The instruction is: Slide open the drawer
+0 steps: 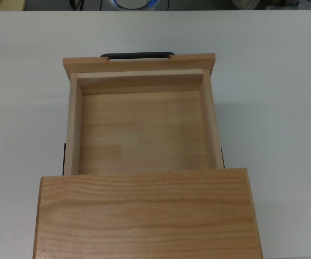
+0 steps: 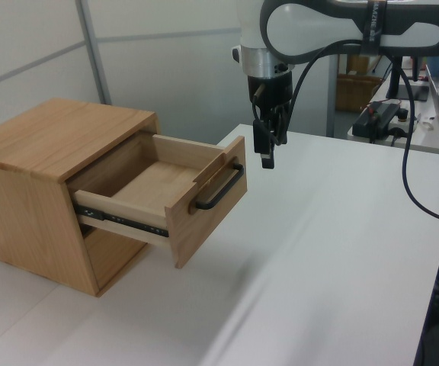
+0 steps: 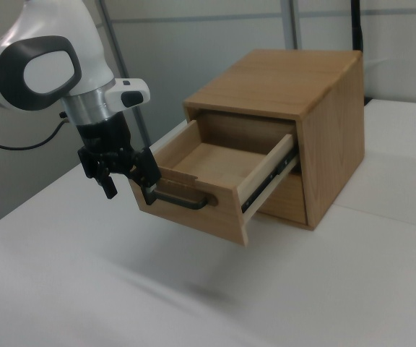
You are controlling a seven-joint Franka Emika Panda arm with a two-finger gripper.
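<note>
The light wooden drawer [image 1: 142,129] stands pulled far out of its cabinet [image 1: 144,216], empty inside. In the left view the drawer's front panel [image 2: 208,204] carries a thin black bar handle [image 2: 221,187]; this handle [image 1: 137,54] also shows at the top view's upper edge of the drawer. My gripper [image 2: 265,155] hangs just above and to the left view's right of the handle, apart from it. In the right view the gripper [image 3: 130,189] is open in front of the drawer panel [image 3: 193,210] with nothing between its fingers. The top view does not show it.
The cabinet [image 2: 48,164] sits on a white table [image 2: 334,252] that stretches out wide in front of the drawer. Behind the table's far right edge in the left view are cables and desk equipment [image 2: 383,118]. A grey partition wall [image 2: 166,69] stands behind.
</note>
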